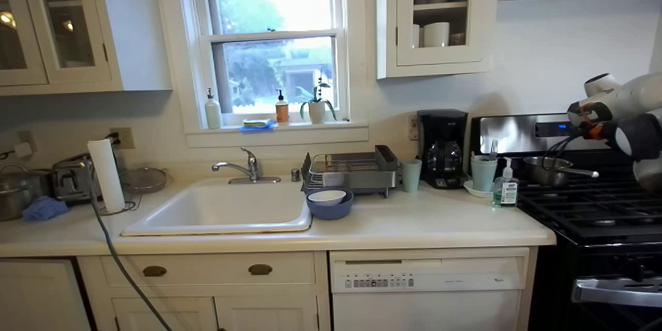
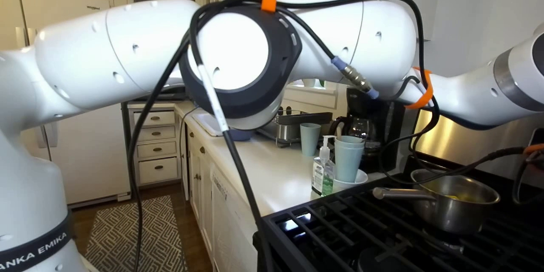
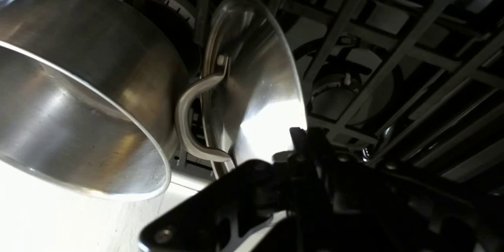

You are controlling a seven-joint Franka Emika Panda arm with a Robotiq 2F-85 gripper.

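In the wrist view my gripper (image 3: 308,136) has its dark fingers nearly together on the edge of a shiny metal lid (image 3: 256,82). The lid stands tilted over the stove grates, with its looped handle (image 3: 182,116) facing left. A large steel pot (image 3: 106,35) is left of the lid, its open mouth toward the lower left and its visible inside bare. A small saucepan (image 1: 547,171) sits on the stove in both exterior views (image 2: 450,216); I cannot tell whether it is the same pot. The gripper itself is at the right edge of exterior view 1 and out of sight in exterior view 2.
Black stove grates (image 3: 397,53) lie below the lid. Nested cups (image 1: 483,175) and a sanitizer bottle (image 1: 505,192) stand on the counter by the stove, with a coffee maker (image 1: 442,150) behind. A dish rack (image 1: 357,181), blue bowl (image 1: 331,211) and sink (image 1: 217,228) are farther along.
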